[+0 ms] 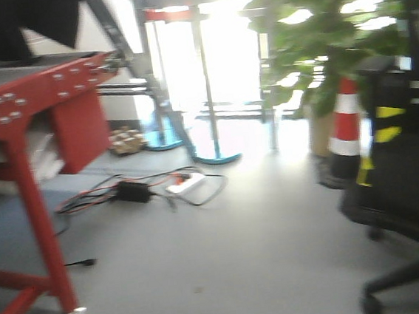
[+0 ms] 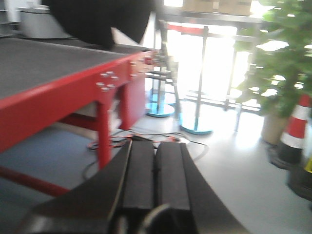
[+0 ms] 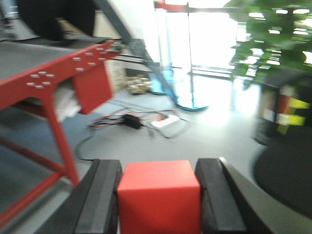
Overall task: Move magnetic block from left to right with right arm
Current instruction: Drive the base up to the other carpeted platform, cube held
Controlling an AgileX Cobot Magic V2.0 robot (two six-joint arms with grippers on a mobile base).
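Magnetic block [image 3: 158, 200] is clamped in the right end effector [image 3: 158, 187], up off the red counter [image 3: 53, 80], over the floor [image 3: 204, 141]! Left end effector [image 2: 156, 180] pinched together, empty. Pickup done; setting it down at the right remains, I'd say.

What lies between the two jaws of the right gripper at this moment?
The magnetic block, a red cube, fills the gap between the jaws of the right gripper and touches both. The right wrist view shows this.

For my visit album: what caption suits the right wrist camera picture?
Right gripper clamps a red magnetic block above a grey floor, beside a red table.
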